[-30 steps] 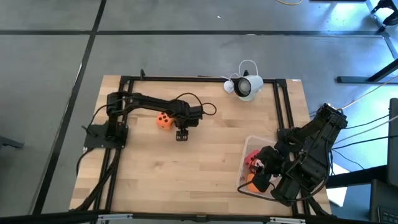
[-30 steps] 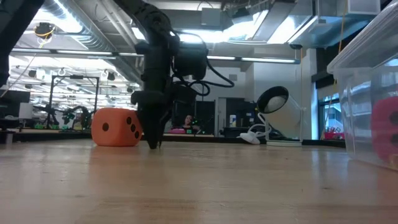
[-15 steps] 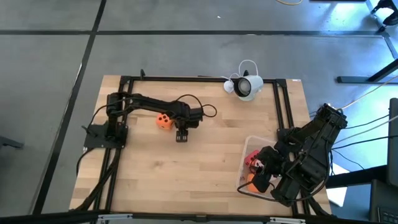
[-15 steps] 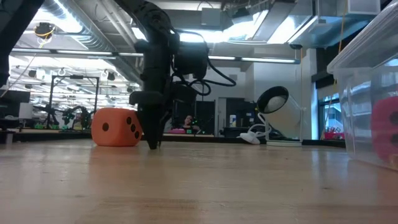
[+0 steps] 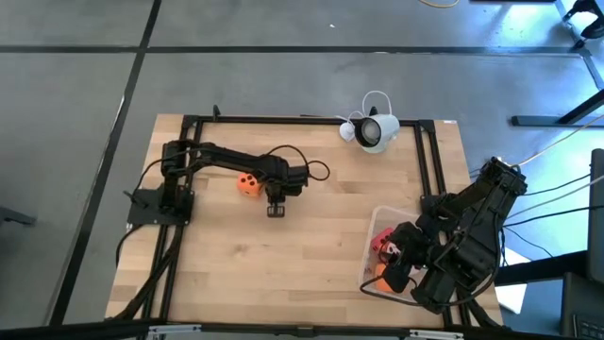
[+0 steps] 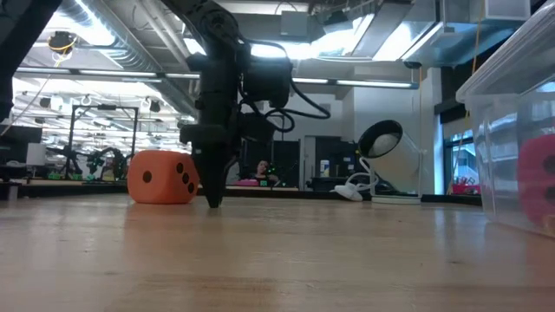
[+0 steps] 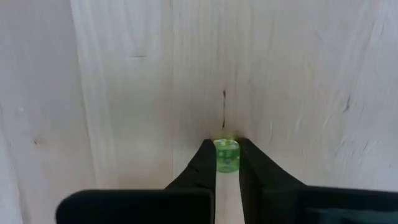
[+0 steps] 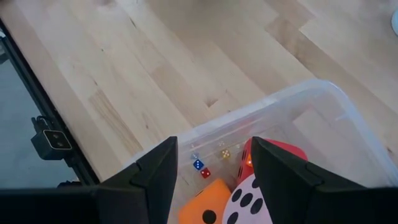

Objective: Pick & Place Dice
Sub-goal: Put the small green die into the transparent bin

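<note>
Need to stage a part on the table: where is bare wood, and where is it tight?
Open: the wood from the left gripper across to the clear bin, down to the near edge. Tight: around the orange die, and the bin corner under the right gripper.

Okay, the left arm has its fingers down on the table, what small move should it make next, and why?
Probably lift straight up. The left gripper is shut on a small green die at the wooden table, so raising it clears the large orange die beside it.

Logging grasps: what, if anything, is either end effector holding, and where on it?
The left end effector pinches a tiny green die by two opposite sides. The right end effector holds nothing.
</note>
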You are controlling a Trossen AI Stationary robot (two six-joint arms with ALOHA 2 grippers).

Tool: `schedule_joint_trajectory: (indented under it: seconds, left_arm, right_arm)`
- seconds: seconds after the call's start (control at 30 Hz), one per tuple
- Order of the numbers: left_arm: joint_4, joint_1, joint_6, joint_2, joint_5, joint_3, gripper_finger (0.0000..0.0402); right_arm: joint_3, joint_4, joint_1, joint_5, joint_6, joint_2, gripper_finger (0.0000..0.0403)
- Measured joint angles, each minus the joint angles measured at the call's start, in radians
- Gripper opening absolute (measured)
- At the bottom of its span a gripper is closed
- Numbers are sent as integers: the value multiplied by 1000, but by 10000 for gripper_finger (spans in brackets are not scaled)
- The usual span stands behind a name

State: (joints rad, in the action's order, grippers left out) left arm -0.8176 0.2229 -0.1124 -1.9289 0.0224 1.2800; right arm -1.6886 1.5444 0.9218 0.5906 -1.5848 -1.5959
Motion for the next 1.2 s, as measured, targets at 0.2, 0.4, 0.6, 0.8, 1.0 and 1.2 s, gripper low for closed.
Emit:
schedule_joint_trajectory:
  seconds: [0.2, 0.4, 0.6, 0.8, 1.0, 1.2]
  left_arm:
    - [-1, 3, 100, 0, -67, 0, 11]
    - [5, 2, 233, 43, -133, 18, 10]
    - [170, -26, 409, 196, -178, 32, 10]
    - [440, -106, 660, 368, -196, 33, 10]
    - [828, -244, 833, 482, -125, 33, 10]
    - [1120, -338, 894, 490, -96, 34, 10]
  right_arm:
    - [0, -6, 3, 67, -17, 0, 200]
    - [0, -5, 19, 165, -23, 0, 201]
    - [0, -4, 39, 273, -28, 0, 201]
    - [0, -8, 52, 330, -16, 0, 201]
    - [0, -99, 70, 482, 180, 0, 201]
    - [0, -308, 45, 581, 638, 0, 201]
